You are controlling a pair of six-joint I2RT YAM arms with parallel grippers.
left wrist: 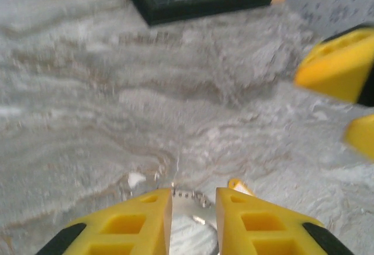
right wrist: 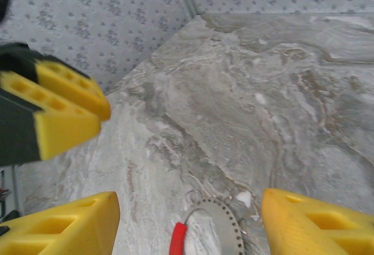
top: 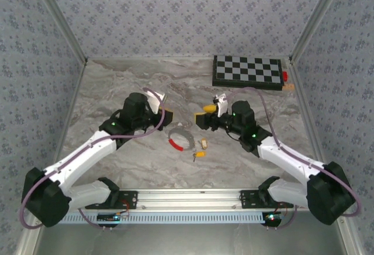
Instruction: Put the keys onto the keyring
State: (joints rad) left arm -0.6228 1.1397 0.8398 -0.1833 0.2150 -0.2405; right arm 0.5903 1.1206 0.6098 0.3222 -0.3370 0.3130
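Observation:
The keyring lies flat on the marble table, its red part toward me and its grey metal part behind. Two tiny keys lie just right of it: an orange-tan one and a yellow one. My left gripper hovers at the ring's upper left. In the left wrist view its fingers stand a little apart, with the ring's perforated metal band below the gap. My right gripper is at the ring's upper right, wide open over the keyring, holding nothing.
A folded chessboard lies at the back right, with small red and orange pieces beside it. Patterned walls close in the table on three sides. The two grippers face each other a short way apart.

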